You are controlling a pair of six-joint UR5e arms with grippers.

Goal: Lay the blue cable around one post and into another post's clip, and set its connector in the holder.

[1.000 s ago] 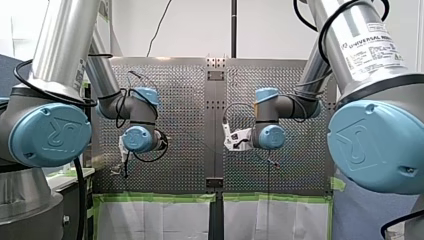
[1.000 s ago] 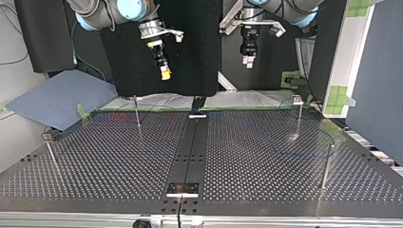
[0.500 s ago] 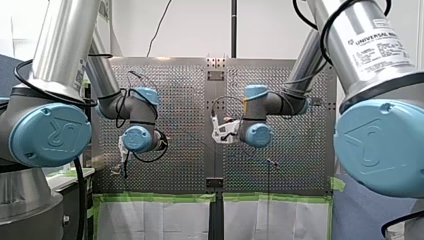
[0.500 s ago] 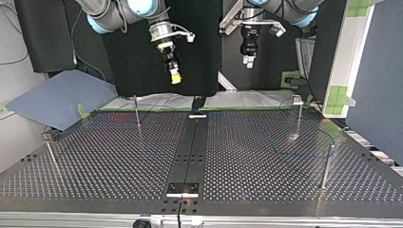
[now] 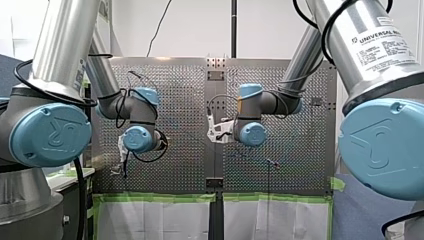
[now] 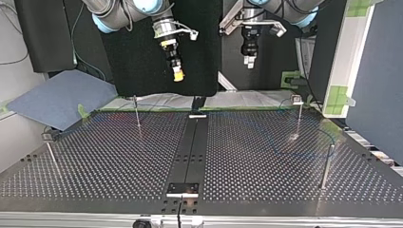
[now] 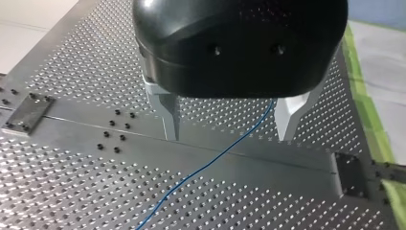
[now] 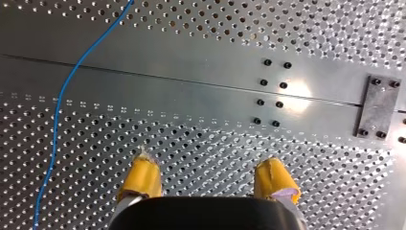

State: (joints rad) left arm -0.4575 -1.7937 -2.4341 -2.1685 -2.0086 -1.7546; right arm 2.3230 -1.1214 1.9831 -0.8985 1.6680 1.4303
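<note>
A thin blue cable (image 7: 201, 168) lies loose on the perforated table and passes under my left gripper (image 7: 228, 138), whose bare metal fingers stand apart and hold nothing. In the right wrist view the blue cable (image 8: 62, 100) runs well to one side of my right gripper (image 8: 206, 160), whose yellow pads (image 8: 142, 177) are spread wide and empty. In the top view both grippers hang high above the table's far edge, my right gripper (image 6: 177, 73) at the left, my left gripper (image 6: 248, 59) at the right. The cable (image 6: 309, 155) loops faintly near the right-hand posts. I cannot make out its connector.
Thin upright posts stand on the table: one at the back left (image 6: 137, 114), one at the back right (image 6: 298, 114) with a small block on top, one at the near right (image 6: 326, 166), one at the near left (image 6: 50, 152). A dark centre strip (image 6: 190, 152) divides the plate.
My right arm has swung toward the table's middle, to the right in the top view and to the left in the front view. My left arm has stayed still.
</note>
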